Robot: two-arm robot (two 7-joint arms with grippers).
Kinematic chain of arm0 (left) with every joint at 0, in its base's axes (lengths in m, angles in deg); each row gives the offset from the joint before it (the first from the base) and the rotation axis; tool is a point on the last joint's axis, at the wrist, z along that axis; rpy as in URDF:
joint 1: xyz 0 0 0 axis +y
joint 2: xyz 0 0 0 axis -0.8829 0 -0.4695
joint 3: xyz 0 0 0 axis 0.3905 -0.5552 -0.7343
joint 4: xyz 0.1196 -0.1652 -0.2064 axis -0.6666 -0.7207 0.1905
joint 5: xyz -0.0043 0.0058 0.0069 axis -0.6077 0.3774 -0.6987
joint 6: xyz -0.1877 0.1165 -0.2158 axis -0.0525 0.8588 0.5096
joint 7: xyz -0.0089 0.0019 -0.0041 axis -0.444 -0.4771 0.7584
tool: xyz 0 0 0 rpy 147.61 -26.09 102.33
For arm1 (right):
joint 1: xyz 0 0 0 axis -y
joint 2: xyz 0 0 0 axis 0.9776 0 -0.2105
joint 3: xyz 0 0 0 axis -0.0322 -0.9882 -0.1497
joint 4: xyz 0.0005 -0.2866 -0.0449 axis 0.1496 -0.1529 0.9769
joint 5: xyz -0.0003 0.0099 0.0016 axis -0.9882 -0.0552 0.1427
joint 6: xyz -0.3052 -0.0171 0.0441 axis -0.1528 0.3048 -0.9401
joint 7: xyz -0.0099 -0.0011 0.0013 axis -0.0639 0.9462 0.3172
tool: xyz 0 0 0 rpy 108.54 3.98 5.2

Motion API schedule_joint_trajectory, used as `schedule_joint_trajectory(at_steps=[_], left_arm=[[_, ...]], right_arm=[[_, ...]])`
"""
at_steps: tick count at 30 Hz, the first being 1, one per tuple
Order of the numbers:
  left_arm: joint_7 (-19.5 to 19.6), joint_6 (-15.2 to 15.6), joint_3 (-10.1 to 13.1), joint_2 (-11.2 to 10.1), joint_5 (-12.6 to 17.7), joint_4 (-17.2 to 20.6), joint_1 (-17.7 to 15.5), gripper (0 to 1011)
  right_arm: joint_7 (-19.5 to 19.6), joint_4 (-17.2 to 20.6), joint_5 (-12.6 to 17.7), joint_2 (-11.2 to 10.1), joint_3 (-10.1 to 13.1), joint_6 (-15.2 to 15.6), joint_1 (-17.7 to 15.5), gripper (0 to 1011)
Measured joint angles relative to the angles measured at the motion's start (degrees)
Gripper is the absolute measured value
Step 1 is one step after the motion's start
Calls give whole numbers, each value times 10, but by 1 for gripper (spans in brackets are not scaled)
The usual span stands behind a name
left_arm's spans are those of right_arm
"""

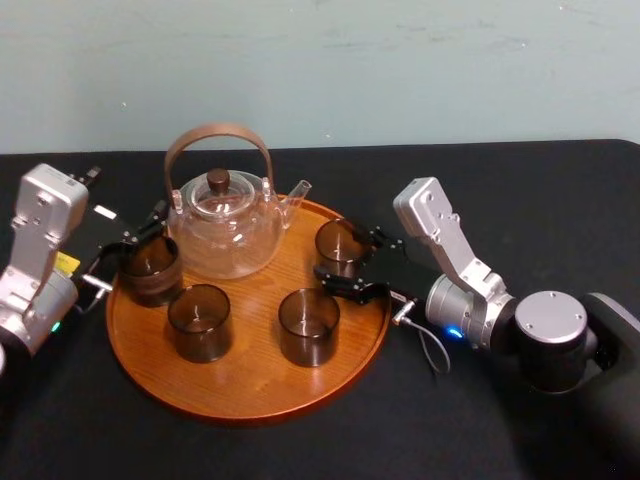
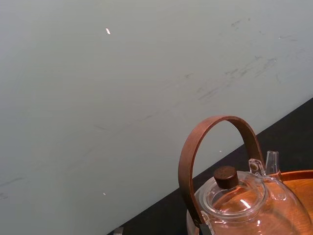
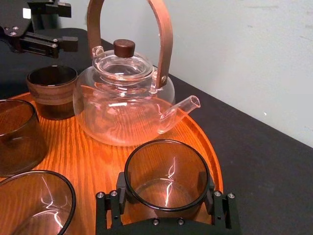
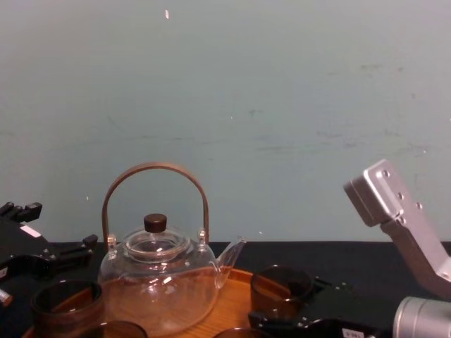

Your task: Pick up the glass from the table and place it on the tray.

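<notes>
One glass stands on the tray, pinched by the right gripper's jaws; the left gripper's jaws gape nearby.

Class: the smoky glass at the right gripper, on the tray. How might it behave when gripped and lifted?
The glass at the right gripper looks thin-walled, so probably light but fragile. Its smooth, shiny wall may slip under a weak grip. Short, wide and flat-based, it seems unlikely to tip on the tray.
</notes>
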Motion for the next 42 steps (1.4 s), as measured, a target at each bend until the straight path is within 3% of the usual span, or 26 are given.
schedule_joint_trajectory(at_steps=[7, 13, 22, 33, 42], left_arm=[[0, 0, 0, 0, 0, 0, 0, 1001], [0, 0, 0, 0, 0, 0, 0, 1001], [0, 0, 0, 0, 0, 0, 0, 1001], [0, 0, 0, 0, 0, 0, 0, 1001], [0, 0, 0, 0, 0, 0, 0, 1001]], right_arm=[[0, 0, -1, 0, 0, 0, 0, 907], [0, 0, 0, 0, 0, 0, 0, 1002], [-2, 4, 2, -1, 3, -3, -3, 1002], [-3, 66, 13, -20, 21, -24, -32, 1002], [-11, 142, 49, -55, 52, -40, -82, 1002]])
